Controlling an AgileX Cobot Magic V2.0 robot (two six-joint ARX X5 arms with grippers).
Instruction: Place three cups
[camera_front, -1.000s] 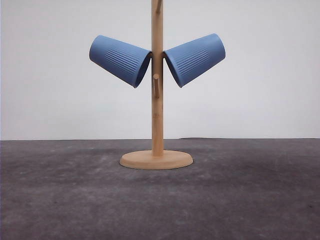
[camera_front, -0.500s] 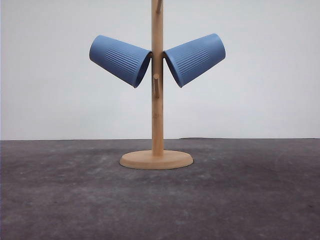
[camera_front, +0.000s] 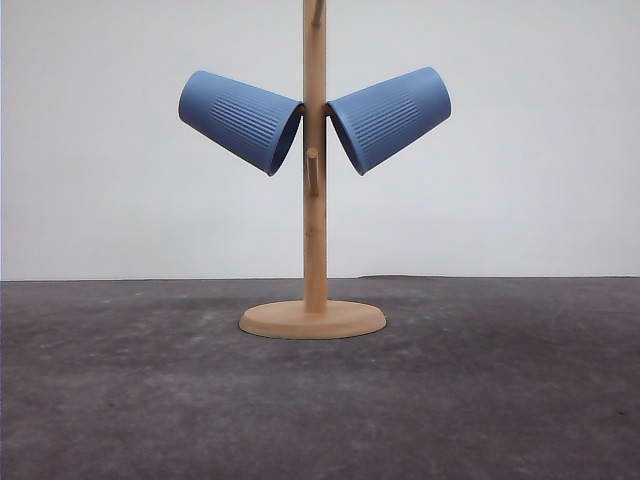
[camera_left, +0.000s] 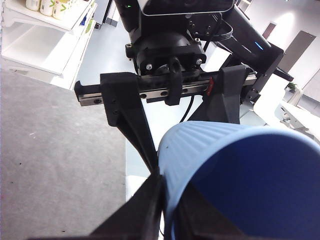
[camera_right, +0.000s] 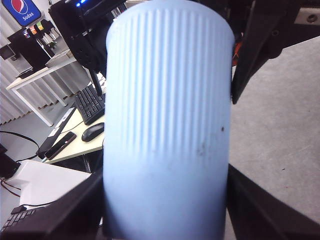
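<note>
Two cups hang mouth-down on the wooden rack (camera_front: 315, 240), one on its left side (camera_front: 240, 120) and one on its right (camera_front: 390, 118). The third cup (camera_right: 167, 125) is in the air between your arms, away from the rack.

Your right gripper (camera_right: 165, 212) is closed across its ribbed body, one finger on each side. Your left gripper (camera_left: 170, 212) seems to pinch the thin wall at the rim, one finger inside and one outside.

I judge this cup to be light and fairly stiff, but the thin rim can bend and the tapered body can slip. Hold it by the ribbed middle, with moderate force. The short peg (camera_front: 313, 172) on the front is free.
</note>
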